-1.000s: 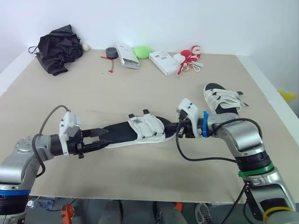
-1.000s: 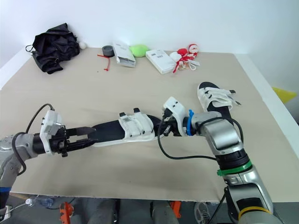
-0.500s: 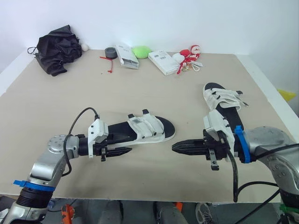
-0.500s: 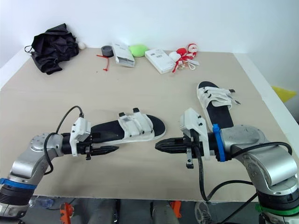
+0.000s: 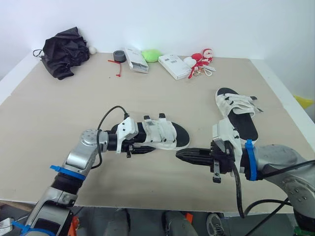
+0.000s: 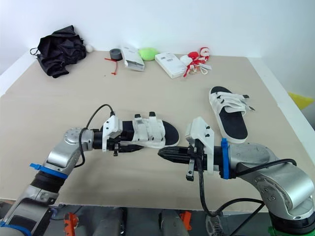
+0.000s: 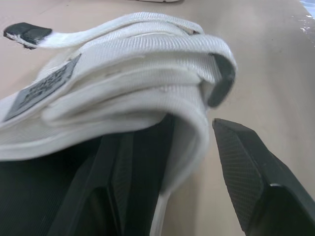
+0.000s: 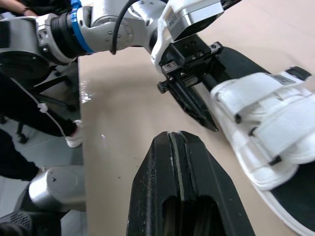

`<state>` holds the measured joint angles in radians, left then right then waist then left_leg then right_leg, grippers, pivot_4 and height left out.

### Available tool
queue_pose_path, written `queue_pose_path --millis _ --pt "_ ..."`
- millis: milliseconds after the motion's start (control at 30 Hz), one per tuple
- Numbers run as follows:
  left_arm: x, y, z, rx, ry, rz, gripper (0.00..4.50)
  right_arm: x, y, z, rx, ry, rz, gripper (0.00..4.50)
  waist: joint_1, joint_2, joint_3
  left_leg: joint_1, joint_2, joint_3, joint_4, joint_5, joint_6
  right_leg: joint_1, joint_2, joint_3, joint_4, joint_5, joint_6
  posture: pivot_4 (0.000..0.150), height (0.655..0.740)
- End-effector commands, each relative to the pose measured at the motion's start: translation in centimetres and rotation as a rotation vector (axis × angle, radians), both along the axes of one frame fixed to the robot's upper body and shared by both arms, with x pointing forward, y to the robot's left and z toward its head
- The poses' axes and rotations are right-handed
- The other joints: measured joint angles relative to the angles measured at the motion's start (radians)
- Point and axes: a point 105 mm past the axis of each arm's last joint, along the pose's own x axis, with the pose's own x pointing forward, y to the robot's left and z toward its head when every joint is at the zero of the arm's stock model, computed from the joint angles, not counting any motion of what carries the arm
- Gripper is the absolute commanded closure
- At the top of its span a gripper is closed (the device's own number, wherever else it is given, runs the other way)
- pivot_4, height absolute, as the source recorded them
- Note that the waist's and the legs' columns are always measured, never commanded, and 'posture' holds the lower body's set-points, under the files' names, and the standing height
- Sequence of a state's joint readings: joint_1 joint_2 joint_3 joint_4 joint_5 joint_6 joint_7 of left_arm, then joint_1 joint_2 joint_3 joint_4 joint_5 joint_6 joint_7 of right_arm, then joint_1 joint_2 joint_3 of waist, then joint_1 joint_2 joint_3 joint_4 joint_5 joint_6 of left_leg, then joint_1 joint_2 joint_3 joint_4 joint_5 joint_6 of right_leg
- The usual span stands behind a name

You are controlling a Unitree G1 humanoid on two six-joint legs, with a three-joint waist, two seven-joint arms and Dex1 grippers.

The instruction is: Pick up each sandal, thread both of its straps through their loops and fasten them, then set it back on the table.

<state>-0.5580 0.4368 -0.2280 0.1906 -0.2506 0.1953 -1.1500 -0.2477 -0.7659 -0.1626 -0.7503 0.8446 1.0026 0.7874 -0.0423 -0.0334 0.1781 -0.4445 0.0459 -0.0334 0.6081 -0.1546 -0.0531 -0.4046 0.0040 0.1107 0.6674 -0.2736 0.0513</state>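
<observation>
Left gripper (image 5: 147, 149): lies low at the near long side of the near sandal (image 5: 165, 135), beside its two white straps. Stands partly open. In the left wrist view, straddles the sandal's edge: inner finger (image 7: 110, 187) over the black footbed, at the opening under the straps; outer finger (image 7: 246, 167) outside the sole, with a clear gap to the white strap. Clamps nothing, as far as can be seen.

Right gripper (image 5: 179, 154): hovers just beside the toe end of the same sandal, on its near side, apart from the sole, pointing toward the left gripper. Presses its fingers (image 8: 182, 191) fully together, with a thin seam between, and holds nothing.

Near sandal: lies flat on the table (image 5: 59, 113), both straps folded across the footbed. Second sandal (image 5: 236, 110): lies flat well to the right, straps across it, untouched.

Head views: give also the far table edge, with a black bundle (image 5: 64, 49), a tape roll (image 5: 117, 55) and white boxes (image 5: 173, 65). Right wrist view: gives the left gripper from the front, close against the sandal's side, and a person's shoe (image 8: 74, 140) on the floor beside the table.
</observation>
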Motion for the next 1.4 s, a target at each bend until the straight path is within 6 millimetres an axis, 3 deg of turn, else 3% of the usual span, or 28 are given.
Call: queue_pose_path --millis 33,100,200,300,400,467,533,667,867,967,1000,1033,1100,1133,1167,1200,1300,1333,1400 --pt "0.3 -1.0 -0.5 0.004 -0.005 -0.026 4.08 0.0 0.3 0.7 0.037 -0.047 -0.016 4.50 0.001 0.000 0.000 0.000 0.000 0.000 0.001 0.000 0.000 0.001 0.000 0.000 0.000 0.000 0.000 0.150 0.7380" --pt "0.7 -1.0 -0.3 -0.016 -0.002 -0.005 4.45 0.1 0.3 0.6 0.040 -0.046 -0.027 4.50 0.001 0.000 0.000 0.000 0.000 0.000 0.002 0.000 0.000 0.001 0.000 0.000 0.000 0.001 0.001 0.150 0.7380" --pt "1.5 -0.8 0.6 -0.090 0.033 0.057 4.45 0.4 0.2 0.5 0.043 -0.045 -0.040 4.50 0.001 0.000 0.000 0.000 0.000 0.000 0.003 0.000 0.000 0.002 0.000 0.000 0.000 0.002 0.001 0.150 0.7380" --pt "3.7 1.1 1.3 -0.147 0.056 0.245 4.45 0.8 0.2 0.4 0.054 -0.046 -0.051 4.50 -0.001 0.000 0.000 0.000 0.001 0.000 0.008 0.001 0.001 0.003 0.001 0.000 0.001 0.005 0.002 0.150 0.7380" --pt "8.0 6.4 1.9 -0.136 -0.016 0.671 4.45 1.1 0.3 0.5 0.058 -0.049 -0.048 4.50 -0.007 0.000 0.000 0.001 0.002 0.001 0.009 0.002 0.004 0.003 0.002 0.001 0.001 0.008 0.002 0.150 0.7380" --pt "9.8 11.2 2.2 -0.111 -0.050 0.936 4.45 1.3 0.5 0.7 0.064 -0.062 -0.039 4.50 -0.009 0.000 0.000 0.001 0.003 0.001 0.010 0.003 0.005 0.003 0.003 0.001 0.001 0.010 0.001 0.150 0.7380" --pt "10.3 14.6 2.4 -0.130 -0.044 1.103 4.45 1.7 0.7 1.1 0.076 -0.089 -0.034 4.50 -0.016 0.000 0.000 0.001 0.005 0.000 0.010 0.005 0.008 0.002 0.006 0.002 0.001 0.014 0.000 0.150 0.7380" --pt "10.5 18.8 1.8 -0.168 -0.008 1.282 4.45 3.3 1.4 3.1 0.131 -0.193 -0.046 4.50 -0.028 0.000 0.000 0.004 0.006 0.001 0.008 0.005 0.007 0.002 0.008 0.002 0.001 0.015 -0.002 0.150 0.7380" --pt "10.5 21.3 1.2 -0.202 0.002 1.397 4.45 5.8 3.0 6.5 0.285 -0.330 -0.129 4.50 -0.026 0.000 0.000 0.003 0.005 0.001 0.008 0.005 0.006 0.001 0.006 0.002 0.001 0.015 -0.001 0.150 0.7380" --pt "10.8 21.4 1.3 -0.223 0.002 1.412 4.45 5.7 3.6 6.7 0.312 -0.333 -0.120 4.50 -0.028 0.000 0.000 0.003 0.006 0.001 0.008 0.005 0.006 0.001 0.007 0.002 0.002 0.016 -0.001 0.150 0.7380" --pt "10.9 21.4 1.4 -0.230 0.003 1.410 3.87 5.7 3.7 6.6 0.309 -0.330 -0.114 4.50 -0.028 0.000 0.000 0.003 0.006 0.001 0.008 0.005 0.006 0.000 0.007 0.002 0.003 0.016 -0.001 0.150 0.7380" --pt "11.0 21.3 1.4 -0.235 0.004 1.409 3.78 5.6 3.8 6.5 0.310 -0.327 -0.112 4.50 -0.028 0.000 0.000 0.003 0.006 0.001 0.008 0.005 0.006 0.000 0.007 0.002 0.004 0.016 -0.002 0.150 0.7380" --pt "11.0 21.2 1.6 -0.251 -0.005 1.401 2.82 5.5 4.0 6.1 0.301 -0.312 -0.099 4.50 -0.028 0.000 0.000 0.003 0.006 0.001 0.008 0.006 0.006 0.000 0.007 0.002 0.005 0.015 -0.001 0.150 0.7380" --pt "11.0 21.3 1.7 -0.259 -0.007 1.403 2.67 5.4 4.1 5.9 0.294 -0.308 -0.095 4.50 -0.028 0.000 0.000 0.003 0.006 0.001 0.008 0.006 0.006 0.000 0.007 0.002 0.005 0.015 -0.001 0.150 0.7380" --pt "10.9 21.3 1.7 -0.263 -0.011 1.405 2.05 5.4 4.1 5.8 0.289 -0.305 -0.092 4.50 -0.028 0.000 0.000 0.003 0.006 0.002 0.008 0.006 0.006 0.000 0.007 0.002 0.005 0.015 -0.001 0.150 0.7380" --pt "10.9 21.5 1.8 -0.265 -0.014 1.411 1.93 5.4 4.1 5.7 0.284 -0.301 -0.090 4.50 -0.028 0.000 0.000 0.003 0.006 0.002 0.008 0.006 0.006 0.000 0.007 0.002 0.005 0.015 -0.002 0.150 0.7380" --pt "10.4 22.1 2.3 -0.283 -0.032 1.437 0.84 5.3 3.9 5.3 0.275 -0.286 -0.084 4.50 -0.029 0.000 0.000 0.003 0.006 0.002 0.008 0.006 0.006 -0.001 0.007 0.002 0.005 0.015 -0.002 0.150 0.7380" --pt "10.2 22.2 2.6 -0.294 -0.042 1.436 0.26 5.3 3.9 5.1 0.271 -0.283 -0.081 4.50 -0.029 0.000 0.000 0.003 0.006 0.002 0.008 0.006 0.006 -0.001 0.007 0.002 0.006 0.015 -0.002 0.150 0.7380" --pt "9.6 22.5 3.2 -0.315 -0.055 1.433 0.26 5.3 3.8 4.9 0.262 -0.275 -0.074 4.50 -0.030 0.000 0.000 0.003 0.006 0.002 0.008 0.006 0.006 -0.001 0.007 0.003 0.006 0.015 -0.002 0.150 0.7380"
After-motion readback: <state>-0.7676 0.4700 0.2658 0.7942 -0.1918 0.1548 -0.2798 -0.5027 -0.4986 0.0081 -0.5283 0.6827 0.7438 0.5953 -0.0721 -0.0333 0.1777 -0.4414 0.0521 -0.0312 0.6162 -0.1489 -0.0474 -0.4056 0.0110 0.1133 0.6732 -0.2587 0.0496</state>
